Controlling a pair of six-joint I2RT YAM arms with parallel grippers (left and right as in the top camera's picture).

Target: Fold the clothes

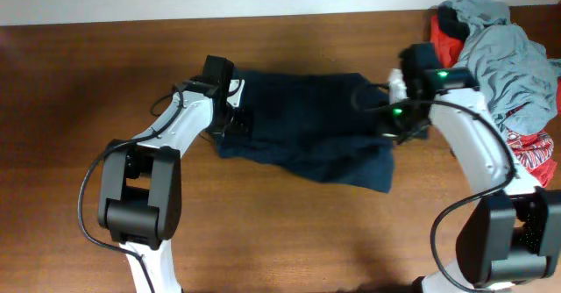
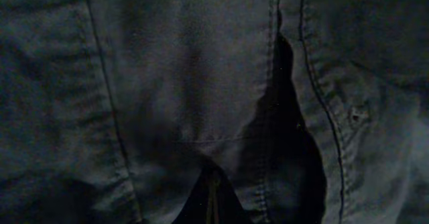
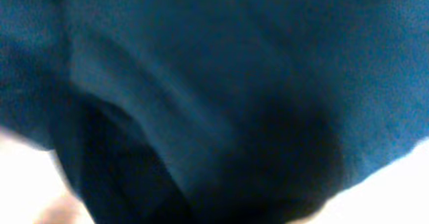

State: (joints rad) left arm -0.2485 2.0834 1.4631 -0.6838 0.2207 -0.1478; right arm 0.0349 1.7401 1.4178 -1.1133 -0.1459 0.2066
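Navy garment [image 1: 302, 122] lies spread across the middle of the wooden surface [image 1: 88, 82]. The left arm [image 1: 180, 122] is at its left edge and the right arm [image 1: 465, 144] at its right edge. The left jaws are shut, but we cannot tell how far open the right set is. Both wrist views are filled with dark cloth pressed close to the lens, and only the left fingertips show.

We see three risks from here:
- A pinch may take only the top layer. The left wrist view shows overlapping panels and a gaping seam, so a lift could peel one layer and drag the rest askew.
- The lower right hem looks rumpled and skewed. A fold made over it would trap those wrinkles.
- The right arm works just beside the pile of grey and red clothes [image 1: 513, 56]. A wide swing could snag that heap or pull it onto the garment.
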